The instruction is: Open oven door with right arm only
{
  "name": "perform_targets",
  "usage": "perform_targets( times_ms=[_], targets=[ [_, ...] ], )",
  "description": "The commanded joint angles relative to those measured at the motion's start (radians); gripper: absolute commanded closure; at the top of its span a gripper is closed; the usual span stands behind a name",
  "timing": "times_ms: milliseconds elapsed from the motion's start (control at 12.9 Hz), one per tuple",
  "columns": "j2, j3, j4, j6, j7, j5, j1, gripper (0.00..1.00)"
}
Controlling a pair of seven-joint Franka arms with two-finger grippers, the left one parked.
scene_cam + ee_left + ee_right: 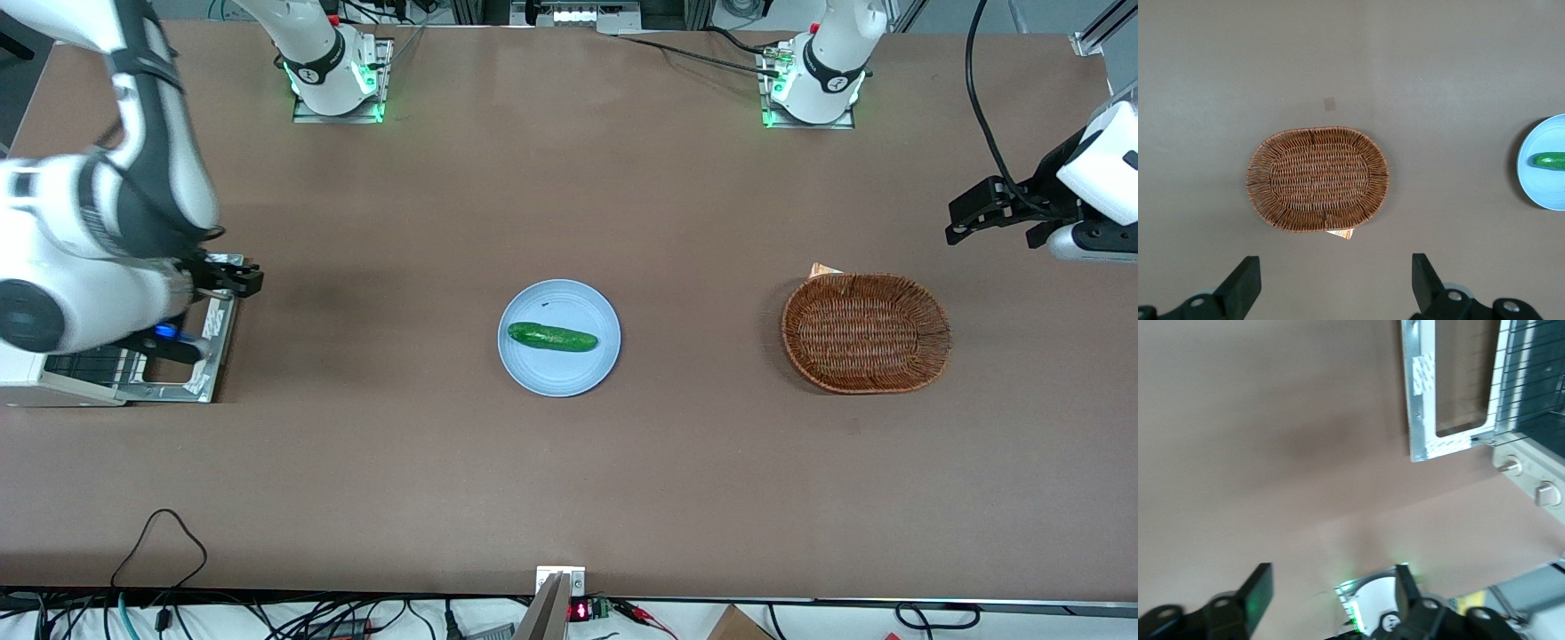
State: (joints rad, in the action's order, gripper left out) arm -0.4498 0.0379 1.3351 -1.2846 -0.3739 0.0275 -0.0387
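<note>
The oven door (191,351) lies folded down flat on the table (569,462) in front of the oven (53,382), at the working arm's end; the gripper (233,276) hovers just above the door's outer edge, fingers (1258,590) spread and holding nothing; the right arm (107,222) overhangs the oven; a plate (558,373) with a cucumber (551,337) sits mid-table; a wicker basket (865,332) lies toward the parked arm's end.

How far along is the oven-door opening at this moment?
It looks essentially done: the oven door lies folded down flat on the table in front of the oven, with the wire rack exposed. The gripper hangs open above the door, gripping nothing. Only pulling the right arm away seems left.
</note>
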Motion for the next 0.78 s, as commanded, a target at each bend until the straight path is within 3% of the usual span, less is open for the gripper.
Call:
perform_targets(
  times_ms=[0, 155, 466, 544, 699],
  targets=[
    [0.081, 0.008, -0.011, -0.016, 0.021, -0.084, 0.043, 0.01],
    [0.161, 0.008, 0.036, -0.042, 0.081, -0.078, 0.04, 0.01],
    [0.446, -0.052, 0.465, -0.446, 0.147, -0.067, -0.062, 0.0],
    [0.46, -0.052, 0.501, -0.538, 0.191, -0.066, -0.064, 0.0],
    [0.467, -0.047, 0.51, -0.556, 0.303, -0.066, -0.052, 0.0]
  ],
)
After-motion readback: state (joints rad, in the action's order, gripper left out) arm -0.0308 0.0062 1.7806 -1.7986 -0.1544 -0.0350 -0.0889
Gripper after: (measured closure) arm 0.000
